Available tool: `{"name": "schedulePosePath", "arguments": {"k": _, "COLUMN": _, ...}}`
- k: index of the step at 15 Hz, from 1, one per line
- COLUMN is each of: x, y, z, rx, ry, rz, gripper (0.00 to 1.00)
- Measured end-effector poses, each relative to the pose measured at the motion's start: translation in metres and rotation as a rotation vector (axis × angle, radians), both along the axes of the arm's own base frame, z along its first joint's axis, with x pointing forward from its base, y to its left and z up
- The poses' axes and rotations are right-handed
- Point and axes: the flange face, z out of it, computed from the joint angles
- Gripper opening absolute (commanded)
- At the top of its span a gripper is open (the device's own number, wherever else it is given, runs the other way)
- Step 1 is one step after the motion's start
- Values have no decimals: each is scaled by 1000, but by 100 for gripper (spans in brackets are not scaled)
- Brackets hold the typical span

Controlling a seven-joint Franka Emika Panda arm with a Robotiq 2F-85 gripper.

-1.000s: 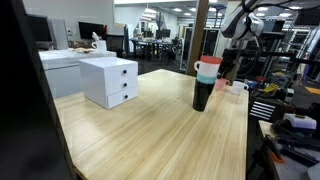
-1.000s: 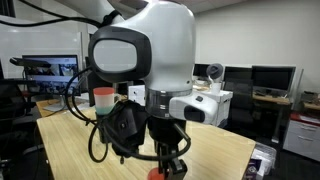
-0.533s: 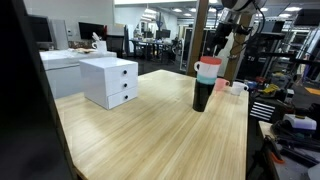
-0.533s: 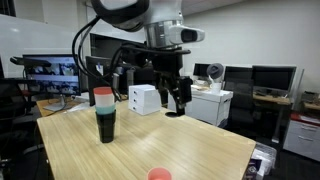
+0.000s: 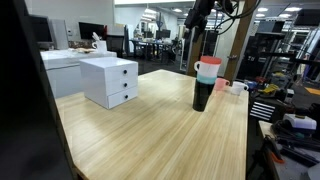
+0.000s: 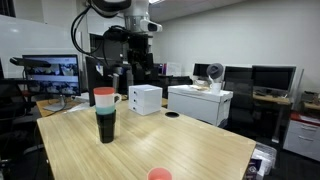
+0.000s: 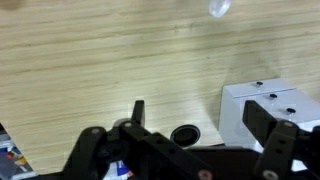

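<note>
I am holding the hand (image 7: 195, 113) high over the table (image 7: 90, 60), wide open and gripping nothing; the drawer box (image 7: 268, 108) is sitting below to its right; I judge that reaching it is calling for a long, careful descent.

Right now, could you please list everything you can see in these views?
table: one, light wood, under everything.
drawer unit: one, white, on the table.
cup stack: one, black below, white, teal and red on top, upright on the table.
mugs: two, one pink and one white, behind the stack.
ring: one, black, flat beside the drawer unit.
arm: one, raised above the table.
fingers: two, black, apart, empty.
</note>
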Motion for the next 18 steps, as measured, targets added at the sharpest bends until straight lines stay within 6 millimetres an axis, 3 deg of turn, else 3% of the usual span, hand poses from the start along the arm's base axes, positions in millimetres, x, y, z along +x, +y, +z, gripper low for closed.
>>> {"name": "schedulePosePath", "arguments": {"k": 2, "x": 3, "y": 18, "z": -4, "rx": -12, "ry": 53, "rz": 11, "gripper": 100}}
{"name": "schedulePosePath", "arguments": {"k": 6, "x": -6, "y": 26, "z": -12, "rx": -26, "ry": 120, "rz": 2, "gripper": 100}}
{"name": "schedulePosePath", "arguments": {"k": 10, "x": -35, "y": 32, "z": -9, "rx": -11, "ry": 111, "rz": -2, "gripper": 100}}
{"name": "schedulePosePath", "arguments": {"k": 13, "x": -68, "y": 40, "z": -9, "rx": -18, "ry": 111, "rz": -8, "gripper": 100}}
{"name": "schedulePosePath", "arguments": {"k": 18, "x": -82, "y": 46, "z": -25, "rx": -76, "ry": 138, "rz": -43, "gripper": 100}}
